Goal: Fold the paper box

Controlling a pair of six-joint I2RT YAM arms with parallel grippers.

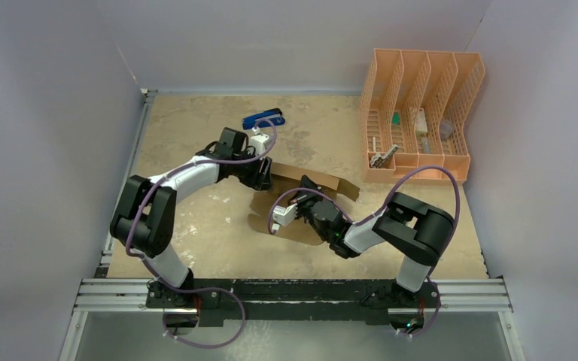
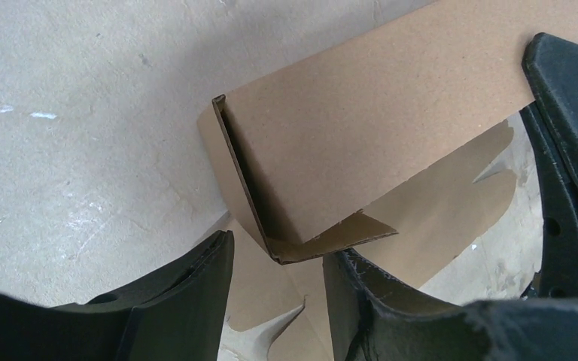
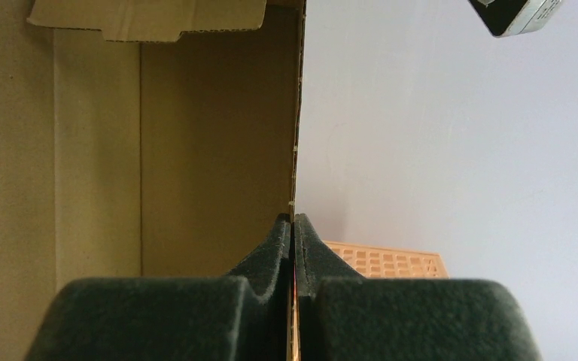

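On the counter (image 1: 196,241), the right gripper (image 3: 292,222) pinches a raised panel of the brown cardboard box (image 1: 339,185); at its ten o'clock, the left gripper (image 2: 278,252) sits spread.

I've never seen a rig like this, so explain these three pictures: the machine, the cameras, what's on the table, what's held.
It is two robot arms bolted at the near edge of a table. The wide picture looks down from above and behind; the other two come from a camera on each wrist. On the table lies a brown paper box, partly folded, with a blue object beyond it and an orange mesh organizer at the far right. The right hand is pinched shut on one edge of the cardboard. The left hand is open, its fingers apart over a folded corner.
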